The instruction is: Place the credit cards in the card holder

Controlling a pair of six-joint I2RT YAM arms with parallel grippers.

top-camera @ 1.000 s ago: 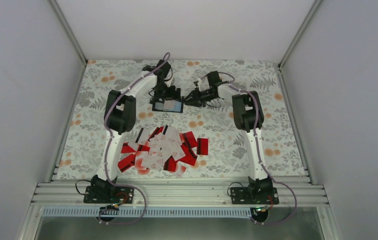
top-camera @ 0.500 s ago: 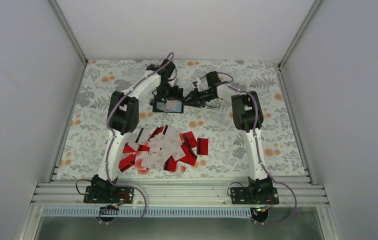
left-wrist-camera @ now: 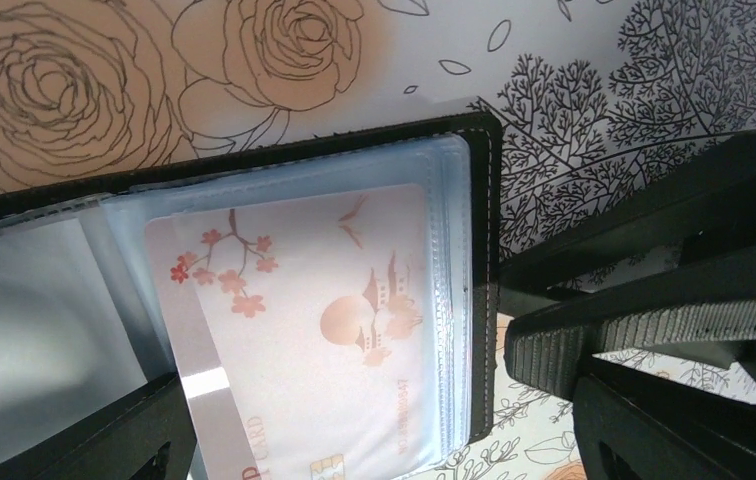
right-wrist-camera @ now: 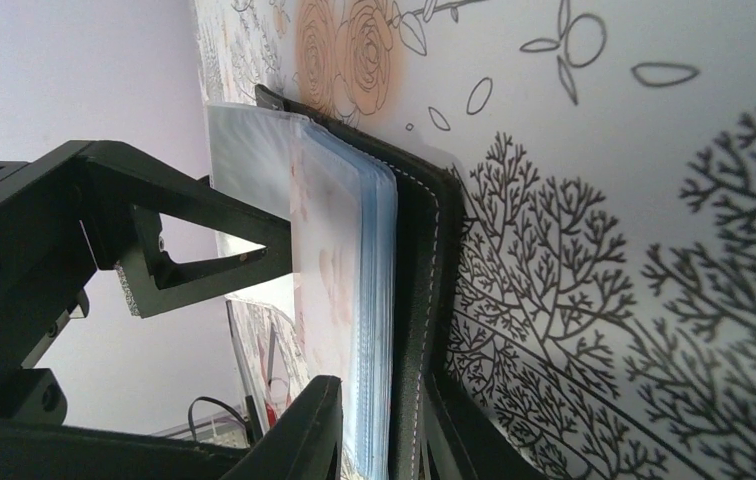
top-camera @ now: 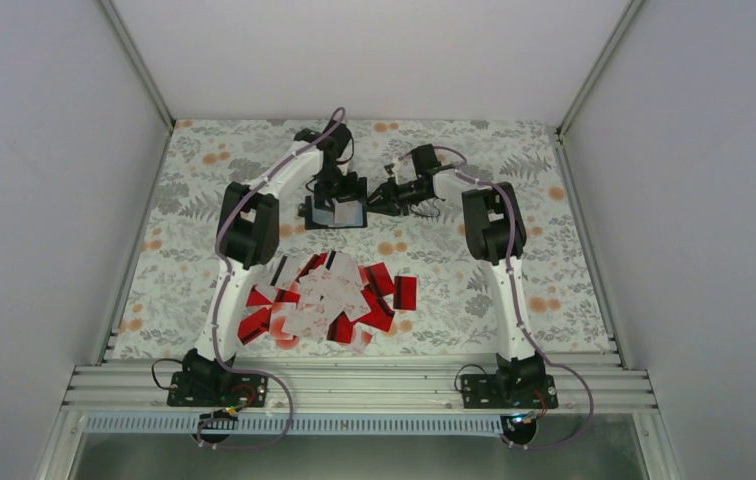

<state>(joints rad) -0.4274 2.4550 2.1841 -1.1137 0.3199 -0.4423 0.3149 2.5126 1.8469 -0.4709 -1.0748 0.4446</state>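
Observation:
The card holder (top-camera: 339, 213) lies open at the back of the table, black cover (left-wrist-camera: 481, 200), pale blue-grey sleeves inside. A white and pale pink card (left-wrist-camera: 304, 330) with blossom marks sits partly inside a clear sleeve, its striped end sticking out. My left gripper (top-camera: 342, 193) hovers over it, open, its fingers either side of that half of the holder (left-wrist-camera: 344, 385). My right gripper (top-camera: 378, 198) is partly shut beside the holder's edge. The other credit cards (top-camera: 324, 300), red and white, lie in a heap in front.
The floral tablecloth (top-camera: 514, 270) covers the table. White walls close in the left, back and right sides. A metal rail (top-camera: 354, 385) with both arm bases runs along the near edge. The left gripper's finger (right-wrist-camera: 204, 245) shows beside the sleeves in the right wrist view.
My left gripper has shifted a little to the right over the holder. The right gripper has stayed beside the holder's edge.

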